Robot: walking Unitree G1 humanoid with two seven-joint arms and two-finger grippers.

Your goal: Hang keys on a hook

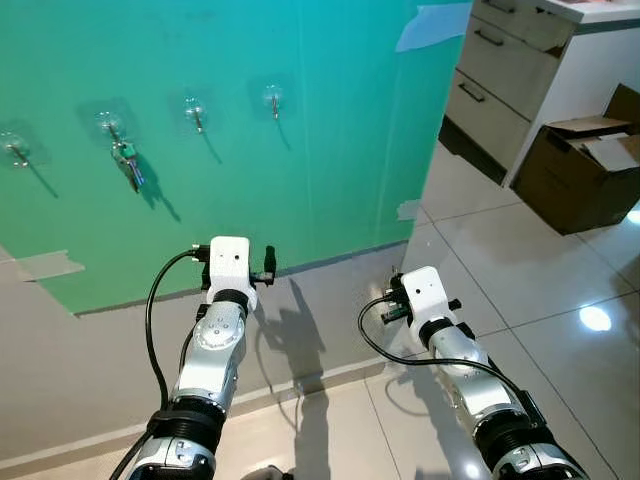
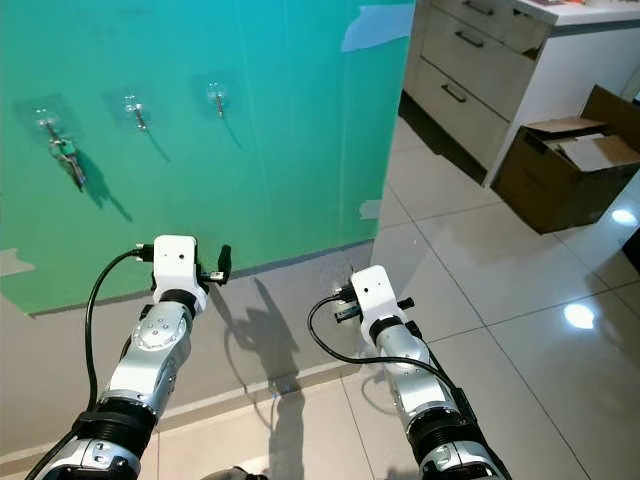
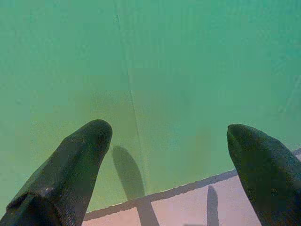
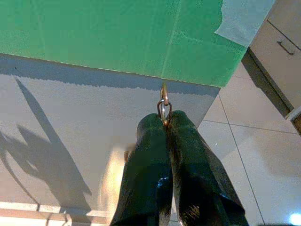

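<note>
Right gripper (image 4: pixel 165 123) is clamped tight, both black fingers pressed together on a small metal key ring (image 4: pixel 163 104) that pokes out from between the tips; I see only the ring and its little loop, not the keys themselves. From my head cameras that right arm sits low in front of me, just past the edge of the green sheet, over the glossy white floor tiles (image 1: pixel 520 270). My left gripper (image 3: pixel 169 136) is spread wide, its two fingers well apart with nothing between them, pointed at the green sheet (image 1: pixel 250 150) taped over the grey wall. Up on that sheet I count a row of four small clear stick-on hooks. One of them, the second hook from my left (image 1: pixel 110 124), already carries a bunch of keys with a green tag (image 1: pixel 128 162) hanging down. The two hooks (image 1: pixel 195 110) to its right are bare, as is the one at the far left (image 1: pixel 14 148). Off to my right stand white drawers with dark handles (image 1: pixel 500 70) and an open brown cardboard box (image 1: pixel 585 165) on the floor.
</note>
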